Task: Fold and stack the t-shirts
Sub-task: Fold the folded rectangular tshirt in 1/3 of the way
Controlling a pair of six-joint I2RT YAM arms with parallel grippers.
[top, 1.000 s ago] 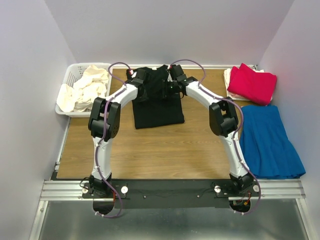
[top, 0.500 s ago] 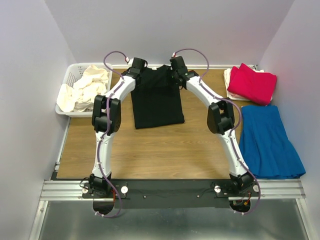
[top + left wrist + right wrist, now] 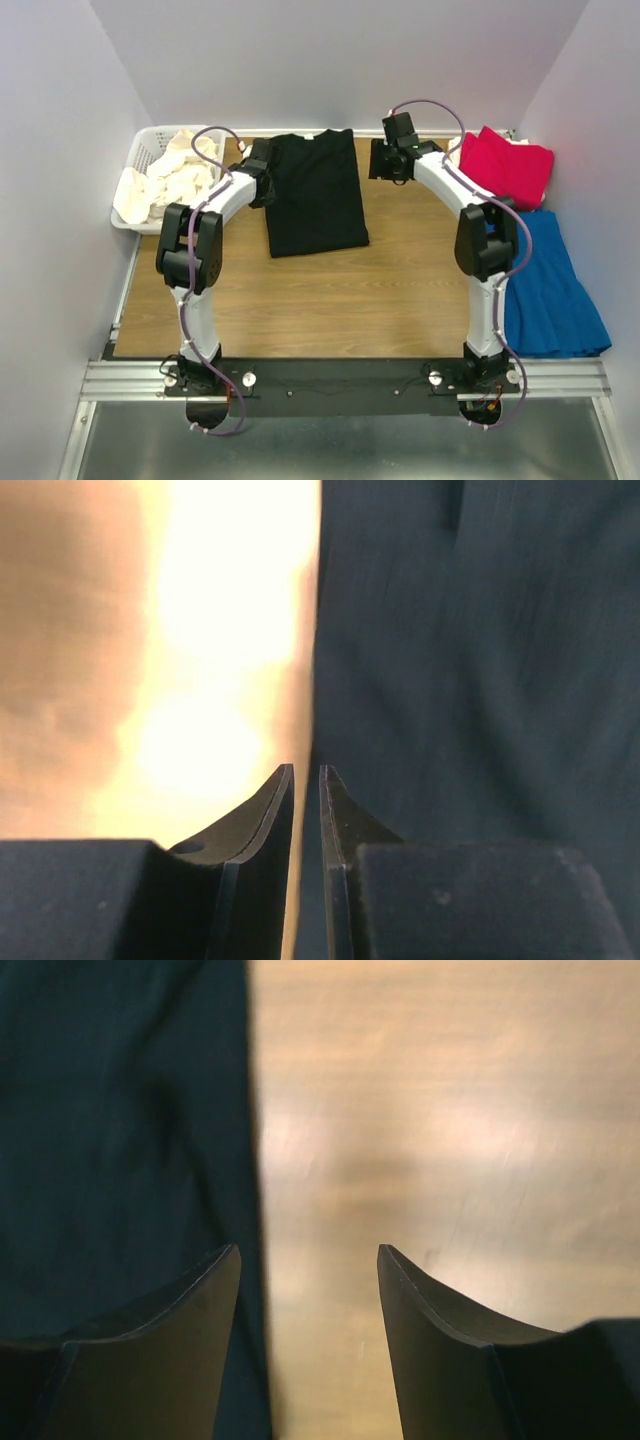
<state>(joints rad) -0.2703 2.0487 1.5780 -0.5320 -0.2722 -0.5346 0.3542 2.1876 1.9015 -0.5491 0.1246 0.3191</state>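
Tabletop (image 3: 300,310) wood shows broadly on the near side of the one black t-shirt (image 3: 315,195), which lies folded, straight-edged, at the far middle. The left gripper (image 3: 262,180) is at its left edge and the right gripper (image 3: 385,165) just beside its right edge. One basket (image 3: 135,160) of cream t-shirts (image 3: 170,175) sits to its left. One red t-shirt (image 3: 505,165) and one blue garment (image 3: 545,285) lie to its right.

Left wrist view: the jaws are nearly closed, a thin slit over that left edge.

Right wrist view: the jaws are spread, empty, straddling the shirt's right edge.
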